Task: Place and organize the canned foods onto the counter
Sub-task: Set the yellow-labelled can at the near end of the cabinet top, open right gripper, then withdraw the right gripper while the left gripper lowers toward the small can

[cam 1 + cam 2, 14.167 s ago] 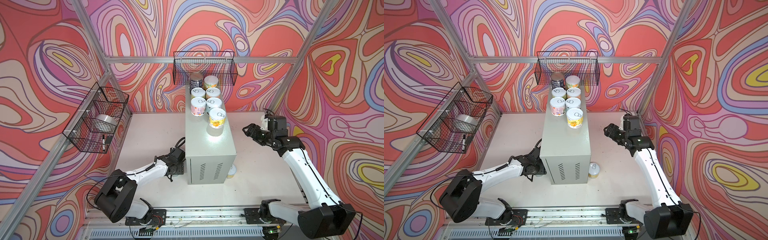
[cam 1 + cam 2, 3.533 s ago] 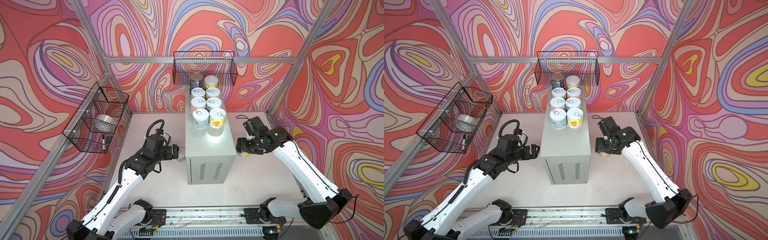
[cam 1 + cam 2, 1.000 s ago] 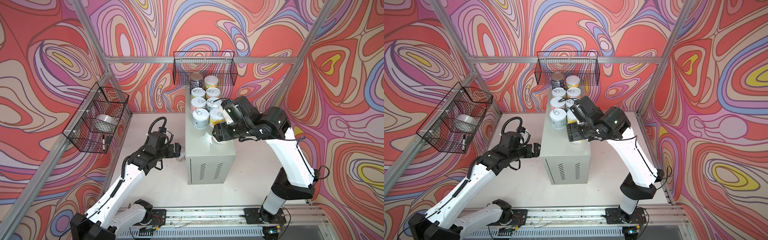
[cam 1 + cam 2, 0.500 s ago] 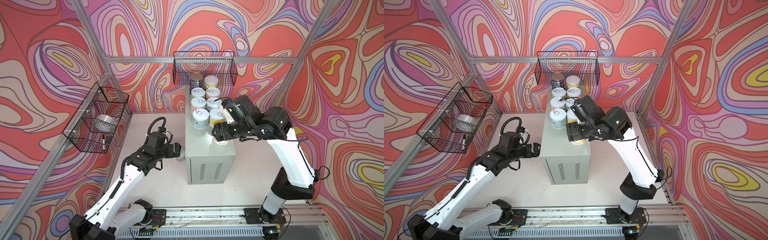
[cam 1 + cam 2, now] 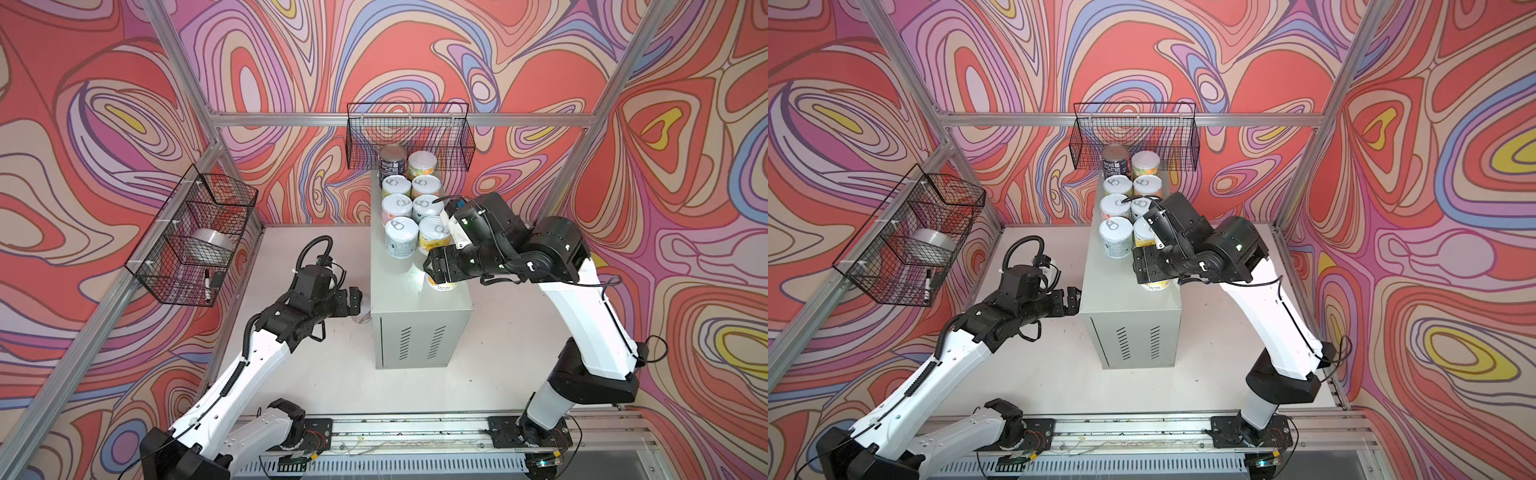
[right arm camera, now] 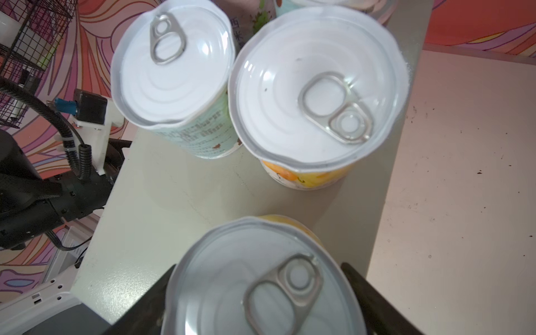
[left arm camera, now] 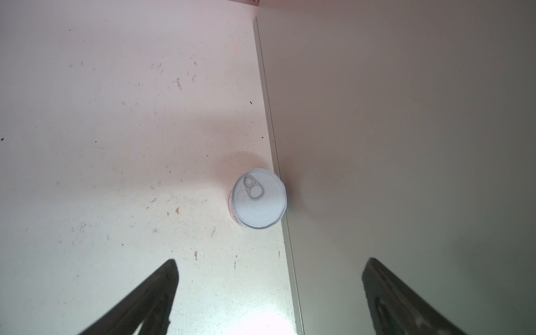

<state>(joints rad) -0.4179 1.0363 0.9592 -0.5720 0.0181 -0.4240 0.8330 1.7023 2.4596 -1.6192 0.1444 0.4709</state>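
Right gripper (image 5: 441, 272) has come up from the white tabletop (image 5: 498, 332) on the cabinet's right side since the earlier frames. It is now over the tall light-grey metal counter (image 5: 399, 291), and the short yellow-orange tin with a pale pull-tab lid (image 5: 443, 286) has come with it.

That tin now stands upright on the counter's glossy top, near its right edge. It is just in front of the block of eight tins (image 5: 397, 208), two abreast and four deep, at the back.

Right wrist view: black fingers (image 6: 150, 293) flank the tin closely on both sides. Cannot tell whether the pads press it or have let go.

Left gripper (image 5: 353, 296) hangs with jaws spread wide and nothing between them, over the tabletop at the counter's left side. Left wrist view: below it the tenth tin, pale-lidded with its label hardly visible (image 7: 259, 200), stands upright on the tabletop against the foot of the counter's side wall (image 7: 406, 145). Whether they touch, cannot tell.

Black wire basket (image 5: 166, 266) on the left wall holds a silver tape roll (image 5: 212, 249).
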